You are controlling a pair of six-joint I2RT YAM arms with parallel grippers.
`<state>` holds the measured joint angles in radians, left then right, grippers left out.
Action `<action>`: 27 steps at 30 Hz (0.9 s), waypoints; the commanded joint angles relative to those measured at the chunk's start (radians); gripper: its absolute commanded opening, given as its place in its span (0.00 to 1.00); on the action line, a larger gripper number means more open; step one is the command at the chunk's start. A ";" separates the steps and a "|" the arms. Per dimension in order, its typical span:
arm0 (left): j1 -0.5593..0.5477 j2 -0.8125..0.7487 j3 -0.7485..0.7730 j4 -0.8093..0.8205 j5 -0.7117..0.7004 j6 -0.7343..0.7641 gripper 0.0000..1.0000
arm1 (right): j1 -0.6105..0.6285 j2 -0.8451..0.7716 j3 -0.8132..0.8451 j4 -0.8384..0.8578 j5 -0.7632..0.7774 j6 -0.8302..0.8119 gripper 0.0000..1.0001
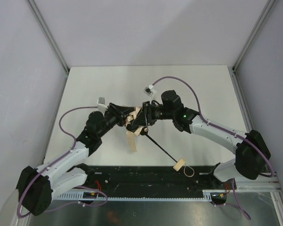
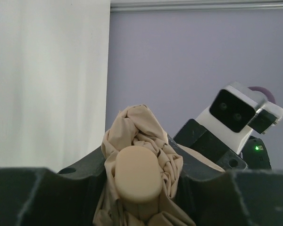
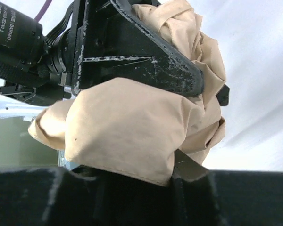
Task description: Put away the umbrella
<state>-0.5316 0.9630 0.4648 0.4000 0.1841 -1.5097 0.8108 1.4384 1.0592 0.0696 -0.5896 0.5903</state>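
Note:
The umbrella is beige bunched fabric held above the table centre between both grippers. Its thin dark shaft slants down to the right to a light tan handle with a wrist loop by the near edge. A fabric strap hangs below the bundle. My left gripper is shut on the bundle's end; in the left wrist view a rounded tan cap sits between its fingers. My right gripper is shut on the fabric from the other side.
The white table is walled by pale panels on three sides. A black rail with the arm bases runs along the near edge. The right arm's wrist camera shows close in the left wrist view; the left gripper's black finger crosses the right wrist view.

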 commanded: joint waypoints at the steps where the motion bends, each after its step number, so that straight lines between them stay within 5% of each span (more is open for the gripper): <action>1: -0.046 -0.018 0.053 0.049 0.038 0.017 0.00 | 0.024 0.018 0.067 0.130 -0.066 -0.004 0.10; 5: -0.049 -0.042 0.036 0.047 0.018 0.052 0.07 | 0.015 0.022 0.067 0.162 -0.112 0.066 0.01; 10: -0.049 -0.106 0.007 0.044 -0.031 0.127 0.78 | -0.018 0.017 0.029 0.359 -0.189 0.268 0.00; 12: -0.050 -0.120 -0.004 0.044 -0.035 0.141 0.94 | -0.038 0.028 0.012 0.467 -0.228 0.384 0.00; 22: -0.059 -0.236 0.001 0.076 -0.102 0.254 0.99 | -0.081 0.192 -0.078 1.124 -0.368 0.986 0.00; 27: -0.059 -0.243 0.005 0.112 -0.107 0.274 0.84 | -0.074 0.276 -0.110 1.412 -0.375 1.213 0.00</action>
<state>-0.5816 0.7303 0.4637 0.4404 0.0971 -1.2995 0.7284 1.6829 0.9581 1.0649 -0.9169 1.5352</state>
